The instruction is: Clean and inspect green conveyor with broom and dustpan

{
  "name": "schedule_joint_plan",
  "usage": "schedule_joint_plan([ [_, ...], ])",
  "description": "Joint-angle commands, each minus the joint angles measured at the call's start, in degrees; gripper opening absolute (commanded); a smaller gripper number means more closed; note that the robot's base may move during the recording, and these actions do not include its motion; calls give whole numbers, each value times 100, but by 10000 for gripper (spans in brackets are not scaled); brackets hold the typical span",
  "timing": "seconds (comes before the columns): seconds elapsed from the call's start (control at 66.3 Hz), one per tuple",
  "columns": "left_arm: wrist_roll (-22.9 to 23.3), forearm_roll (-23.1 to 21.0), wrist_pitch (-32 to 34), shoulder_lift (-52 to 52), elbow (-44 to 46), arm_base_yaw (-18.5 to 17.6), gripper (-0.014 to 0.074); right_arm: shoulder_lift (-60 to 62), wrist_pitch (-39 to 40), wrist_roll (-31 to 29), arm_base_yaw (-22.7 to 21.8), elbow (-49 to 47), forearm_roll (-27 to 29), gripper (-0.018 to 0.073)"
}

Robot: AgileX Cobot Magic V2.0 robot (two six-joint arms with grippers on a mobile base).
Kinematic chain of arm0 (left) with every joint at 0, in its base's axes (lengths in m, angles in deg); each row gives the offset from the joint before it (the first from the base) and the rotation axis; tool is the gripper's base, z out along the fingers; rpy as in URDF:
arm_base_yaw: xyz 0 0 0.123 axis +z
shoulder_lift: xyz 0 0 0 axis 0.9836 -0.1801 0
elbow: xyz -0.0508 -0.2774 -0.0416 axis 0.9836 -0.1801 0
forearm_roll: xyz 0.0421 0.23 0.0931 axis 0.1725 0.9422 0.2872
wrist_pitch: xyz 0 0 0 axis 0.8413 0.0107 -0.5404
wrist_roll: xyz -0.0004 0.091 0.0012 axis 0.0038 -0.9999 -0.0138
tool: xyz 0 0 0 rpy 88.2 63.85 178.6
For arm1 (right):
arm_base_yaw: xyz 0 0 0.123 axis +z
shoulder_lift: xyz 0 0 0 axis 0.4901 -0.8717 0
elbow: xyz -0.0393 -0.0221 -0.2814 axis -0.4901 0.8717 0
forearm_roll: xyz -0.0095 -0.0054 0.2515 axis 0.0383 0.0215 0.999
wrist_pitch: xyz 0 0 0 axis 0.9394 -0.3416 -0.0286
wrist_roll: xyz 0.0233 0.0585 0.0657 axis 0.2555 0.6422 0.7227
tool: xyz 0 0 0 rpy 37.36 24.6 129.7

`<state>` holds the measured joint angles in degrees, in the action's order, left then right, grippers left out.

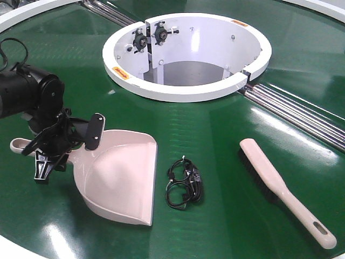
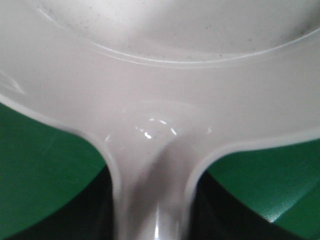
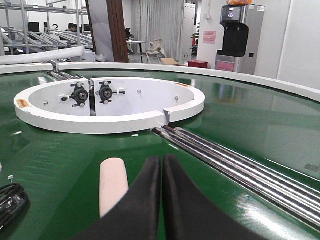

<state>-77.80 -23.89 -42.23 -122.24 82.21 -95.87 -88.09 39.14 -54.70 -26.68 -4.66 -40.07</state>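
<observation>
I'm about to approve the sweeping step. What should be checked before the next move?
1. Left gripper at the dustpan handle: ok.
2. Firm hold on that handle: cannot tell.
3. Right gripper holding the broom: not ok; it is shut and empty.
4. Broom lying free on the green conveyor: ok.
5. Belt clear between dustpan and broom: not ok; a black cable bundle lies there.

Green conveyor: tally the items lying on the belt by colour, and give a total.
Beige: 2, the dustpan and the broom
Black: 1, a cable bundle
Total: 3
</observation>
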Motion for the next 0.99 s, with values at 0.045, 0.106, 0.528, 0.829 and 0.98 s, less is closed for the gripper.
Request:
schedule_joint_plan([
  [0.045,370,145,-41,252,165,-13,-7,104,432,-26,-32,126,0,-9],
  [0.106,397,145,-19,252,165,-13,-7,104,432,-26,-32,126,0,-9],
  [0.528,397,88,27,252,165,-8,-7,104,432,-26,-32,126,0,-9],
  [0.829,397,89,9,252,165,-8,-6,104,432,-26,-32,120,-1,-9],
  [0.98,397,89,9,252,165,-8,-6,104,432,-26,-32,120,-1,-9],
])
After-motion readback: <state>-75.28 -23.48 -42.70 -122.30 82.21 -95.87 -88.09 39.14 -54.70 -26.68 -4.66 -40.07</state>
